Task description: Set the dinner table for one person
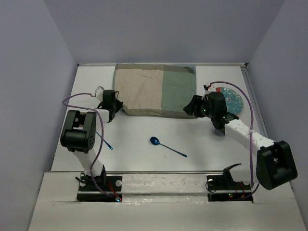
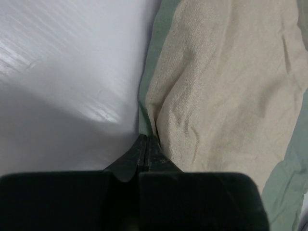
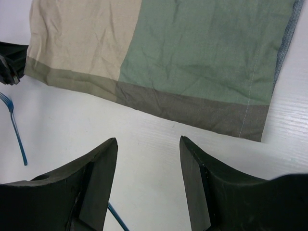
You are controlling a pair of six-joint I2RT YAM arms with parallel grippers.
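Observation:
A tan-and-green placemat [image 1: 154, 89] lies at the back of the white dinner table [image 1: 139, 127]. My left gripper [image 1: 114, 105] is at the mat's left edge, near its front corner. In the left wrist view its jaws [image 2: 144, 139] are pressed together on the green hem, and the placemat [image 2: 226, 82] bulges up beside them. My right gripper [image 1: 190, 108] stands open just off the mat's front right corner, with only bare table between its fingers [image 3: 149, 142]. The placemat [image 3: 192, 57] lies just beyond its fingertips.
A blue spoon [image 1: 166, 146] lies in the middle of the table. A blue fork [image 1: 103, 139] lies by the left arm, also seen as the fork [image 3: 17, 134] from the right wrist. A blue patterned plate [image 1: 235, 101] sits at the right, partly behind the right arm.

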